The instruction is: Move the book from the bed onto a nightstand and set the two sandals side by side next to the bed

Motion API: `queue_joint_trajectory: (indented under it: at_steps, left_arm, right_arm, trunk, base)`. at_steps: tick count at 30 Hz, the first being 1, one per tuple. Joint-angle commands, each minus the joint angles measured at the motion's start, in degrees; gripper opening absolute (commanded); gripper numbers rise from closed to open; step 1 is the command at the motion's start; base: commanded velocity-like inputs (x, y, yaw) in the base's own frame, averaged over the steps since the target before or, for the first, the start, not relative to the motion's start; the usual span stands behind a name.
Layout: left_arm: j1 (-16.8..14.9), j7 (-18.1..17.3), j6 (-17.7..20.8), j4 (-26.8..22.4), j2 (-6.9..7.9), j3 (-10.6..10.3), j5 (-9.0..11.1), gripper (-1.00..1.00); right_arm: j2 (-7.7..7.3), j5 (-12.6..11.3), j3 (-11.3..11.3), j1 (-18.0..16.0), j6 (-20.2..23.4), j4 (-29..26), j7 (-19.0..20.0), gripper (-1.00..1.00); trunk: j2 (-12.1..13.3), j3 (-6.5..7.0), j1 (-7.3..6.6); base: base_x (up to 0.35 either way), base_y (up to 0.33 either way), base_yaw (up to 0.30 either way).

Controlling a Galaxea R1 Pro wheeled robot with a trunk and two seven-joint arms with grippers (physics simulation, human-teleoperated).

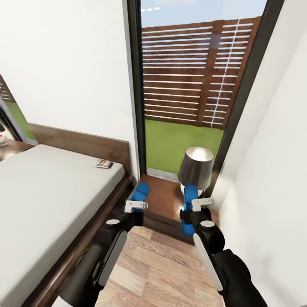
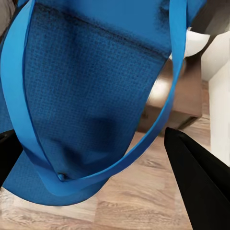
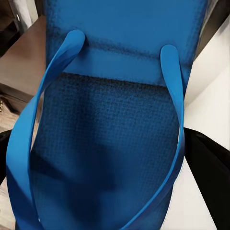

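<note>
I count two sandals, one per claw: left gripper (image 1: 135,206) clenched on the left sandal (image 1: 139,194), right gripper (image 1: 197,204) clenched on the right sandal (image 1: 189,209). One book (image 1: 103,163) lies on the bed (image 1: 47,200), ahead and left of the left claw, by the headboard. One nightstand (image 1: 164,200) with one lamp (image 1: 195,169) sits just beyond both claws, before a glass door. Wood-plank floor (image 1: 157,268) below, white walls. Wrist views show each sandal's (image 2: 86,110) strap and textured sole (image 3: 115,143) close up.

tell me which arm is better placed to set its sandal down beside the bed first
Left. The left gripper holds its sandal right by the bed frame; the right gripper's sandal hangs nearer the lamp.
</note>
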Motion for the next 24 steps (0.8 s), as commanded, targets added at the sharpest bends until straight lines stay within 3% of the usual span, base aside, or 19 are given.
queue_joint_trajectory:
  at_steps: [1, 7, 18, 24]
  left_arm:
    - [-0.07, 0.59, 0.19, -0.07, 0.0, -0.07, 0.56, -1.0]
    - [-0.07, 0.59, 0.16, -0.16, 0.02, -0.05, 0.56, -1.0]
    - [-0.07, 0.59, 0.17, -0.16, 0.07, -0.05, 0.56, -1.0]
    - [-0.07, 0.59, 0.15, -0.17, 0.08, -0.05, 0.56, -1.0]
  right_arm:
    - [-0.02, -0.47, 0.06, -0.04, 0.2, -0.07, -0.52, -1.0]
    - [-0.02, -0.42, 0.06, -0.07, 0.19, -0.06, -0.52, -1.0]
    - [-0.02, -0.39, 0.06, -0.05, 0.19, -0.06, -0.52, -1.0]
    - [-0.02, -0.38, 0.06, -0.04, 0.2, -0.06, -0.52, -1.0]
  trunk:
    - [-0.11, -0.11, 0.05]
    - [-0.11, -0.11, 0.05]
    - [-0.11, -0.11, 0.05]
    - [-0.11, -0.11, 0.05]
  base:
    - [0.12, -0.084, 0.218]
    - [0.057, -0.026, 0.227]
    - [0.295, -0.001, 0.231]
    - [0.078, 0.0, 0.231]
